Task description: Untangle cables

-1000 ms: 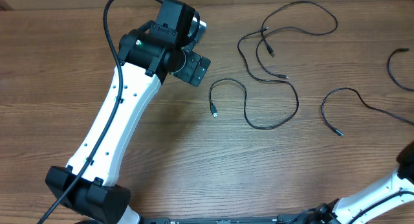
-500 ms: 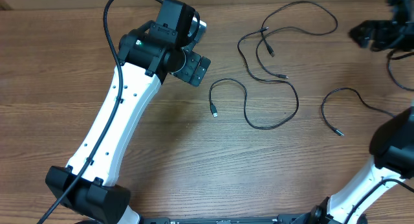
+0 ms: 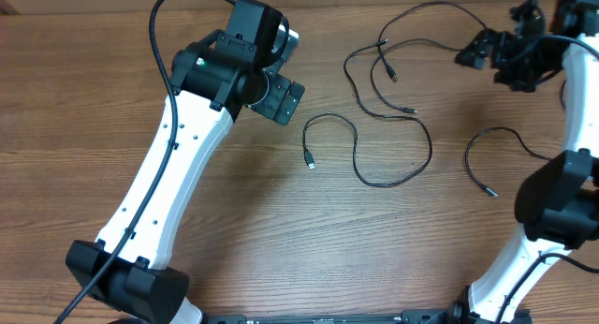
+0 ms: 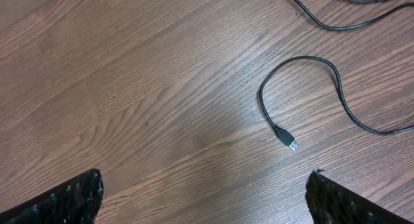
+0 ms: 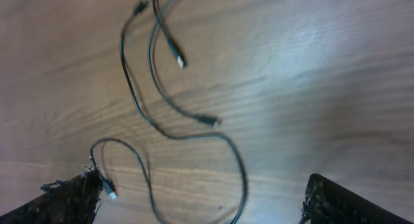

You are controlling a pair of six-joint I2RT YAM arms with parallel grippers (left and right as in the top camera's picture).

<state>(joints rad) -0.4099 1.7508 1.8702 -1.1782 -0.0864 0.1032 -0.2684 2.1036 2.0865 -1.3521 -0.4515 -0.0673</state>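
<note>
**Overhead.** The left claw has its fingers spread and grips nothing. The cables lie on the table, beyond its fingertips and clear of them. The right claw, also spread and empty, hangs near the far loop of the tangle.

**Left wrist.** A single cable plug lies ahead of the wide-open left claw, towards the right-hand finger.

**Right wrist (blurred).** Crossed cables lie ahead of the open right claw. One strand ends close to the left-hand finger.
</note>
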